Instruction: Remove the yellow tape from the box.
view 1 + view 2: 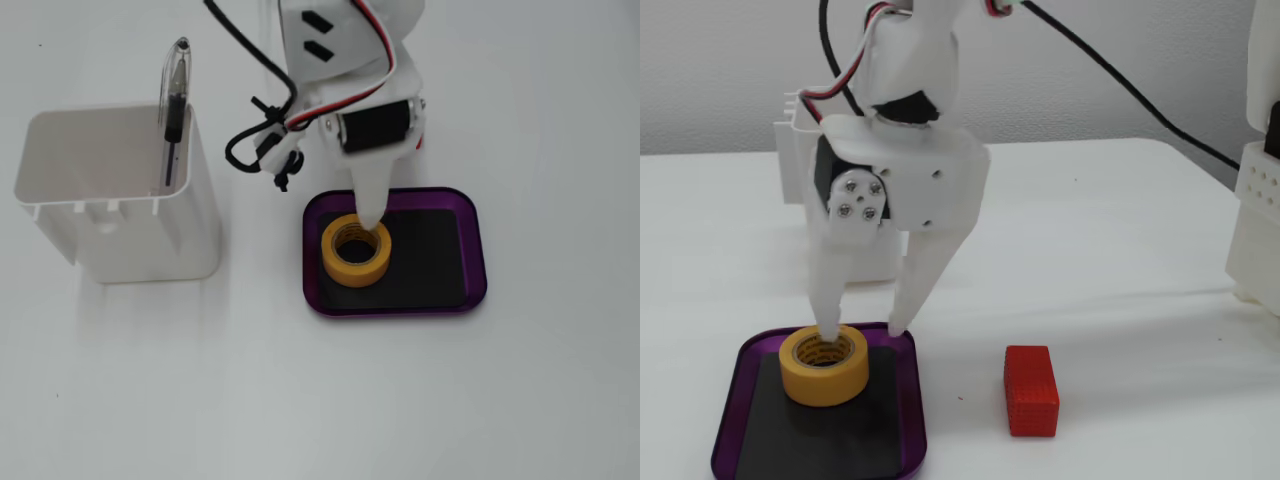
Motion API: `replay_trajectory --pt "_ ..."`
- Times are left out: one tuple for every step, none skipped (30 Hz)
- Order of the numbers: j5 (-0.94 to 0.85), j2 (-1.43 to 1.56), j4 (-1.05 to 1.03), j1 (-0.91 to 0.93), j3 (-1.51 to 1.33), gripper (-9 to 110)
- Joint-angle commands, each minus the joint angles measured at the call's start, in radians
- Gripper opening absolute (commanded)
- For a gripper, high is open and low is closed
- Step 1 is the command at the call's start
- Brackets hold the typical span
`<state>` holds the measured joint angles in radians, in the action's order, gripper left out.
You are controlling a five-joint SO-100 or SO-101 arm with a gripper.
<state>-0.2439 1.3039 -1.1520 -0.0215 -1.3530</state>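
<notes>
hand [862,330] spread, straddling yellow tape [823,364] rim

Yellow tape [823,365] roll w/ brownish core lies flat at one end of shallow purple box [906,428]

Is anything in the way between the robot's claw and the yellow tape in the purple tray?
Nothing visible is. The gripper is open right over the yellow tape in the purple tray: one finger points into the roll's hole, the other hangs outside its wall. The red block and the white container stand off to the sides.
</notes>
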Motion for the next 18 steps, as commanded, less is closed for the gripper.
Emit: replay_trajectory --pt "0.006 -0.031 0.005 0.029 0.078 13" --pt "0.005 -0.043 0.005 0.034 0.078 13" --pt "0.005 -0.052 0.005 0.034 0.078 13" --pt "0.005 -0.063 0.005 0.034 0.078 13" --pt "0.005 -0.072 0.005 0.034 0.078 13" --pt "0.005 -0.077 0.006 0.034 0.078 13" --pt "0.005 -0.081 0.006 0.034 0.078 13" --pt "0.005 -0.084 0.008 0.034 0.077 12" --pt "0.003 -0.087 0.008 0.034 0.077 12" --pt "0.003 -0.091 0.017 0.034 0.072 12" --pt "0.003 -0.095 0.034 0.034 0.067 12" --pt "0.003 -0.1 0.043 0.032 0.066 12" --pt "0.003 -0.104 0.049 0.032 0.066 12" --pt "0.003 -0.109 0.049 0.031 0.066 10" --pt "0.003 -0.112 0.049 0.029 0.066 8" --pt "0.006 -0.115 0.049 0.026 0.071 4" --pt "0.012 -0.115 0.049 0.025 0.075 0" --pt "0.015 -0.115 0.049 0.023 0.077 -1"
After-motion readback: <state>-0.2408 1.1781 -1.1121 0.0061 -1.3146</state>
